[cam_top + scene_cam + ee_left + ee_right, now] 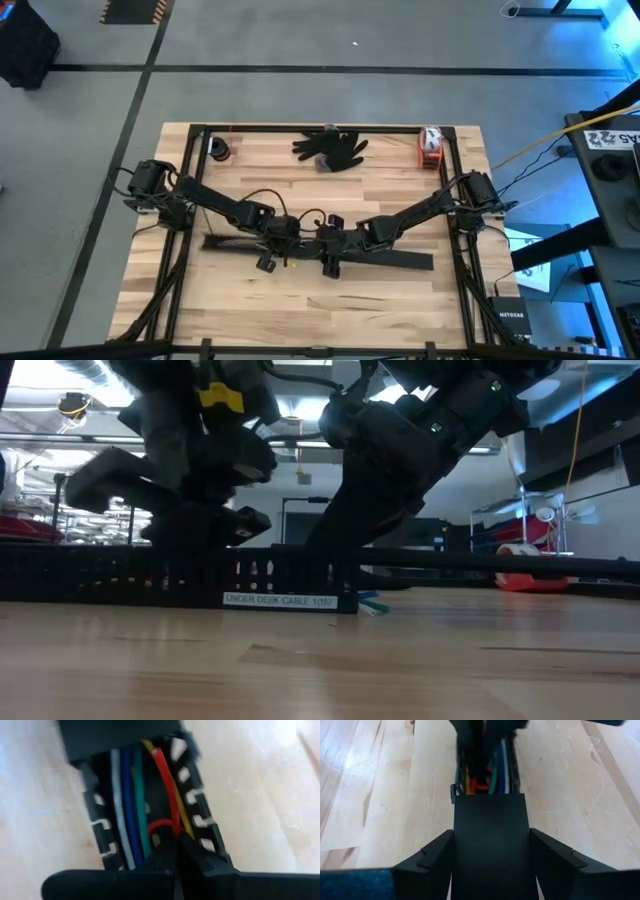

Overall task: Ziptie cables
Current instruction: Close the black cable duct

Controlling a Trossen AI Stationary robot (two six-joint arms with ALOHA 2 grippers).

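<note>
Mid-table, both grippers sit over the black slotted channel (320, 252), where the cables (131, 810) (white, blue, green, red, yellow) lie side by side inside it. Left gripper (177, 862) has its jaws shut on the red cable (167, 790). Right gripper (490, 855) straddles the channel's solid cover (490, 835), fingers spread along both sides.
</note>
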